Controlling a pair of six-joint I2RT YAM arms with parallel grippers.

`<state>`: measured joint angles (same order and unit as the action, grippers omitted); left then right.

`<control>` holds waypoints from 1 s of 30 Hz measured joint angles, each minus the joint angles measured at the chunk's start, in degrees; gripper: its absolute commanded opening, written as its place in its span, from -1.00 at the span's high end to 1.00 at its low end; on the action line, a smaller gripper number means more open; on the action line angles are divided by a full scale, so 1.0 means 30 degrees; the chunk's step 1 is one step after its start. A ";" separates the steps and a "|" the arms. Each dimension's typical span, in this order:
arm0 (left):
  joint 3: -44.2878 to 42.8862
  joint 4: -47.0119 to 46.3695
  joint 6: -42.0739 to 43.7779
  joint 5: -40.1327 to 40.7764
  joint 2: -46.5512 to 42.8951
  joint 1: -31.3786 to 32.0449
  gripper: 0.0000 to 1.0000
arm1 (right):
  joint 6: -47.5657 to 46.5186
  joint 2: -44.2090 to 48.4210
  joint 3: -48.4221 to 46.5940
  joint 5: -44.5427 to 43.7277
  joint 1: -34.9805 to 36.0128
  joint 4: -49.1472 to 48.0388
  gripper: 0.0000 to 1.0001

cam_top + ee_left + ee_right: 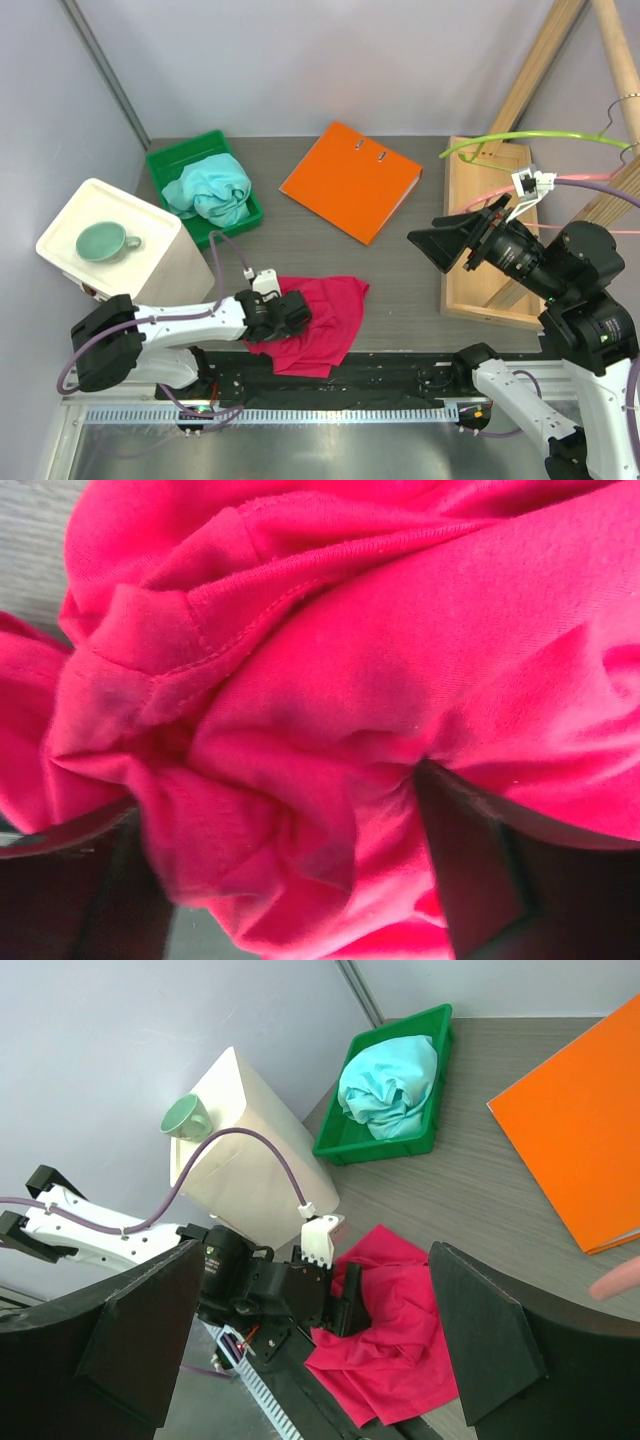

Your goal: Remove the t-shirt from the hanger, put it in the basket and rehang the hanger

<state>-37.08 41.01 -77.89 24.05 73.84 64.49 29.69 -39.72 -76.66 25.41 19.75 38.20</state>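
The red t-shirt (pixel 325 330) lies crumpled on the table near the front edge, off any hanger; it also shows in the right wrist view (pixel 400 1345). My left gripper (pixel 298 310) rests low on its left side, jaws apart, with bunched red cloth (pixel 380 630) filling the gap between the fingers (pixel 470 880). My right gripper (pixel 455 245) is open and empty, held high at the right and facing the shirt. Beside it a green hanger (pixel 520 138) and a pink hanger (pixel 590 180) hang bare from the wooden rack.
A green tray (pixel 165 160) holding a teal cloth stands at the back left. An orange binder (pixel 350 180) lies at the back centre. A white box (pixel 150 250) with a green cup (pixel 105 240) is at the left. The rack's wooden base (pixel 480 240) is at the right.
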 measured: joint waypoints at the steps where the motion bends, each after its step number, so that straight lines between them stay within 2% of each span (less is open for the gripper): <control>1: 0.0095 -0.0146 -0.0058 0.0168 -0.0022 0.0007 -0.17 | -0.0007 0.0022 0.0000 0.0000 0.0000 0.0000 -0.99; 3: 0.0328 -0.0517 -0.0240 0.0554 -0.0168 0.0022 0.13 | -0.0015 0.0044 0.0000 -0.0007 0.0000 0.0015 -0.99; 4: 0.0546 -0.0918 -0.0321 0.0787 -0.0328 0.0015 0.38 | -0.0022 0.0080 0.0015 -0.0015 0.0000 0.0007 -0.99; 5: 0.0823 -0.1443 -0.0401 0.1086 -0.0539 0.0015 0.47 | -0.0022 0.0131 0.0044 -0.0015 0.0000 0.0022 -1.00; 6: 0.1042 -0.1931 -0.0532 0.1326 -0.0721 0.0015 0.81 | -0.0022 0.0168 0.0066 -0.0015 0.0000 0.0029 -1.00; 7: 0.1217 -0.2390 -0.0539 0.1501 -0.0816 0.0015 0.94 | -0.0022 0.0204 0.0095 -0.0022 0.0000 0.0022 -0.99; 8: 0.1297 -0.2681 -0.0627 0.1690 -0.0874 0.0015 1.00 | -0.0029 0.0219 0.0131 -0.0029 0.0000 0.0022 -0.99; 12: 0.0940 -0.2834 0.0044 0.2200 -0.1122 -0.0175 1.00 | -0.0051 0.0248 0.0175 -0.0080 0.0000 0.0080 -0.99; 16: -0.1282 -0.2572 0.2426 0.2266 -0.1945 -0.1530 1.00 | -0.0197 0.0248 0.0262 -0.0095 0.0000 0.0102 -0.99; 26: -0.8247 -0.2237 0.9763 0.0911 -0.2776 -0.8298 1.00 | -0.0656 0.0022 0.0350 -0.0270 0.0000 0.0153 -0.99; 30: -1.2539 -0.1610 1.2888 -0.0197 -0.1690 -1.1511 1.00 | -0.0794 -0.0408 0.0350 -0.0255 0.0000 0.0146 -0.99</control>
<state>-74.70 36.18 -39.22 23.46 68.77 29.95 27.31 -40.95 -75.61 24.64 19.75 38.63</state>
